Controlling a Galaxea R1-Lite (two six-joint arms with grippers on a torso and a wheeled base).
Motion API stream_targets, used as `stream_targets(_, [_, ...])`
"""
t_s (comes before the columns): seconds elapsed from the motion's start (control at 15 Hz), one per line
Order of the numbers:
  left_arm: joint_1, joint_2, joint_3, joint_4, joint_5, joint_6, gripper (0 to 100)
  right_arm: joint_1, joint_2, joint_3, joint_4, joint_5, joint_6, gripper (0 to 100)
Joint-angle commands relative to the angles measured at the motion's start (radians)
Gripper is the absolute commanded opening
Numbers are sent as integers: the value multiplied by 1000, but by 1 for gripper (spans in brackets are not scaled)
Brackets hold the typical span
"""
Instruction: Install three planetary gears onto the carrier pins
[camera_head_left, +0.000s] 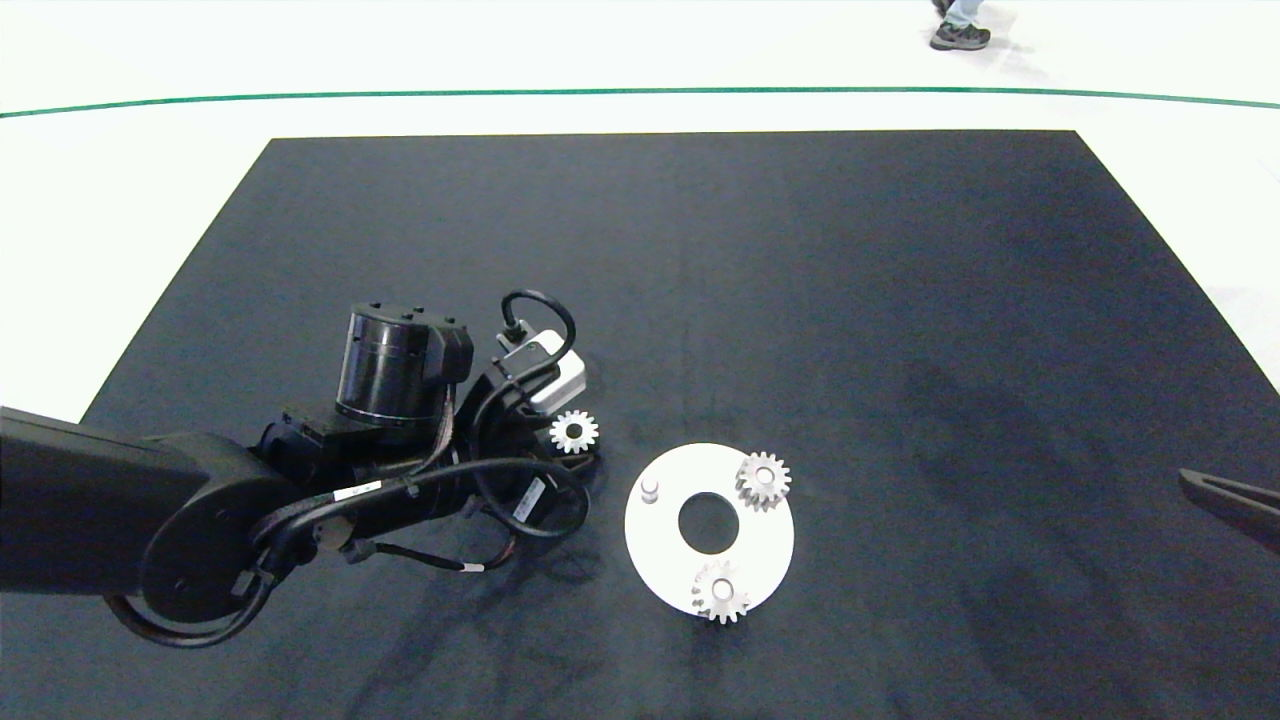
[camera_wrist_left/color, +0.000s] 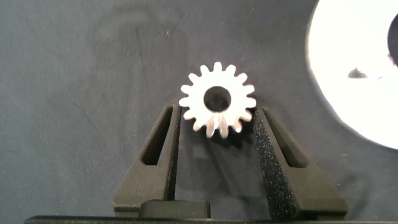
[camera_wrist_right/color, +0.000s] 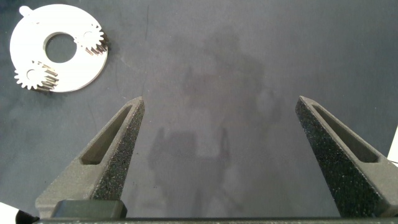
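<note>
While left end effector (camera_wrist_left/color: 216, 124) grips gear (camera_head_left: 574, 431), bare mat (camera_head_left: 900, 300) surrounds disc (camera_head_left: 665, 545).

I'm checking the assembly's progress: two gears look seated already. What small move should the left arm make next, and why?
Probably carry the third gear, which the left gripper holds between its fingers, across to the one bare pin on the white disc and line its hole up above it. The other two pins already carry gears. The right gripper sits open, off to the side.
</note>
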Motion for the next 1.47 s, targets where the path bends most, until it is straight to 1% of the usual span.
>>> stream_targets(0.07, [-35, -63, 2, 6, 5, 5, 19, 1, 0, -1, 2, 0, -2, 100])
stream_targets(0.2, [-38, -93, 13, 12, 9, 7, 19, 1, -2, -1, 2, 0, -2, 100])
stream_targets(0.27, [-43, -103, 16, 35, 11, 7, 19, 1, -2, -2, 0, 0, -2, 100])
stream_targets(0.4, [-44, -112, 20, 42, 11, 7, 19, 3, -2, -2, 0, 0, -2, 100])
stream_targets(0.6, [-63, -172, 31, 75, 11, 5, 19, 3, -3, -7, 2, -2, -2, 100])
stream_targets(0.73, [-95, -211, 42, 84, 13, -6, 19, 3, -3, -7, 0, -2, -2, 100])
stream_targets(0.8, [-109, -224, 50, 84, 13, -16, 19, 3, -3, -7, 0, -2, -2, 100])
stream_targets(0.87, [-142, -251, 60, 84, 20, -45, 19, 1, -3, -7, 0, -2, -2, 100])
stream_targets(0.93, [-167, -264, 73, 84, 39, -55, 19, 3, -2, -7, -1, -2, -2, 100])
stream_targets(1.0, [-196, -268, 91, 82, 49, -59, 19, 3, 0, -9, -1, -2, -2, 100])
stream_targets(1.07, [-213, -267, 100, 81, 52, -61, 19, 3, 1, -16, -3, -2, -2, 100])
stream_targets(1.2, [-239, -256, 102, 73, 57, -76, 19, 3, 3, -22, -3, -2, -2, 100])
stream_targets(1.27, [-244, -253, 100, 72, 55, -78, 19, 3, 3, -22, -3, -2, -3, 100])
stream_targets(1.33, [-254, -238, 99, 59, 60, -79, 19, 3, 3, -22, -3, -2, -2, 100])
stream_targets(1.47, [-268, -188, 103, -1, 83, -81, 19, 3, 3, -22, -3, -2, -2, 100])
